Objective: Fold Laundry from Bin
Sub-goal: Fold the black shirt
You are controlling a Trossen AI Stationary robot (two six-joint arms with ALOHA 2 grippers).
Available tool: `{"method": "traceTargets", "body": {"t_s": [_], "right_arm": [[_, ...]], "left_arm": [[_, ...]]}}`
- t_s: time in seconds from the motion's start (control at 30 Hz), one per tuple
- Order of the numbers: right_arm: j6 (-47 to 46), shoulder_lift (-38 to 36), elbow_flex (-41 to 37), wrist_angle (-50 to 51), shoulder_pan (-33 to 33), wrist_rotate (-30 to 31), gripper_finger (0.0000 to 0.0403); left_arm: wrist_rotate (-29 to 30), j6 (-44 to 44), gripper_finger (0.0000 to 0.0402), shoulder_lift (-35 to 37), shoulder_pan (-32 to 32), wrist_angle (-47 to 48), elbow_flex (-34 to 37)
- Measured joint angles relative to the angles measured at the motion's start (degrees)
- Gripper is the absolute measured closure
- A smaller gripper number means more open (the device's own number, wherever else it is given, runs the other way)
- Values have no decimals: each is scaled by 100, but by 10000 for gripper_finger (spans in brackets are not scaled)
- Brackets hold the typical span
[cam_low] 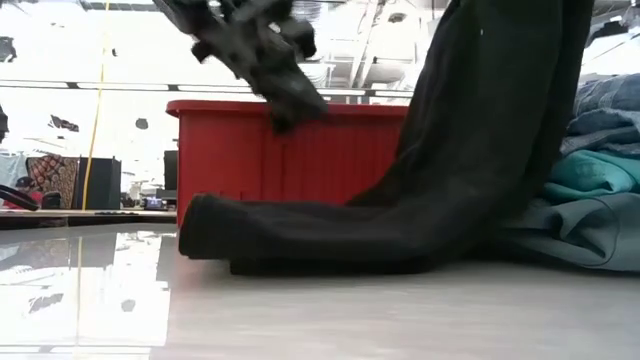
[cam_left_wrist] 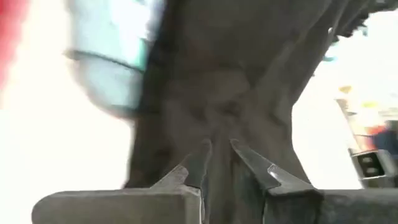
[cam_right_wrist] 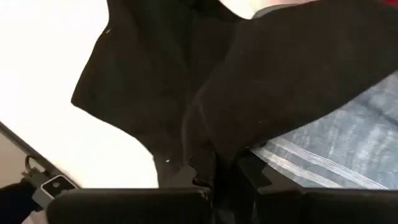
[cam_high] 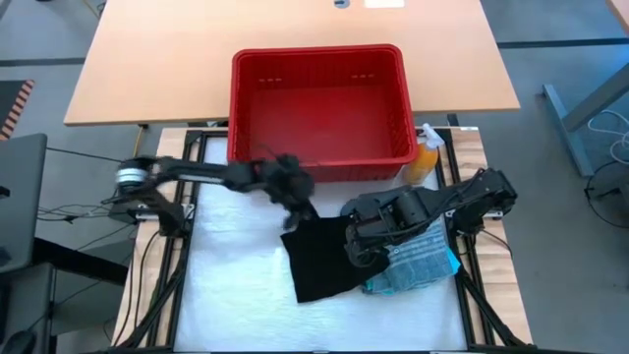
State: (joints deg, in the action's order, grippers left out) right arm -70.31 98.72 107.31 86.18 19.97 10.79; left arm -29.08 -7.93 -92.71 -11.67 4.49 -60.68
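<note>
Black garment (cam_high: 319, 261) being held up over the white surface (cam_high: 236, 295) by the right gripper, left gripper (cam_high: 300, 211) empty and right gripper (cam_high: 359, 251) jaws clenched on it, empty red bin (cam_high: 319, 98) behind, teal and striped cloths (cam_high: 418, 265) being piled beside.

The bin (cam_high: 319, 103) stands at the back of the counter (cam_high: 226, 295). In front of it one garment (cam_high: 319, 261) is spread on the counter, and directly to its right lies a pile of laundry (cam_high: 423, 264). A bottle (cam_high: 426, 157) stands beside the bin's right front corner.
</note>
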Motion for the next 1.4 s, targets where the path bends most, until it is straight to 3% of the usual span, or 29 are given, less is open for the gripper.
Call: {"method": "traceTargets", "body": {"t_s": [0.13,0.27,0.43,0.63,0.9,1.1,1.27,1.4], "right_arm": [[-37,-1,0,-96,-26,69,357],[468,171,17,-757,-214,130,357],[1323,731,2,-1729,-515,77,357],[2184,1535,7,-3115,-816,-493,357],[2652,2546,4,-4260,-1023,-1405,357],[3368,2511,16,-4754,-812,-1408,357],[3637,2398,70,-4851,-664,-1395,357],[3729,2427,87,-4882,-654,-1457,357]], "left_arm": [[731,556,372,1374,-210,877,550],[876,161,382,2461,-144,642,1526],[967,-695,391,3454,-81,147,2511],[1180,-879,398,4250,-67,247,2738],[1449,-933,398,4727,-69,445,2738],[1527,-815,398,4674,-68,1197,2738],[872,-773,398,4486,143,1474,2735],[-64,-606,398,4290,597,1505,2725]]}}
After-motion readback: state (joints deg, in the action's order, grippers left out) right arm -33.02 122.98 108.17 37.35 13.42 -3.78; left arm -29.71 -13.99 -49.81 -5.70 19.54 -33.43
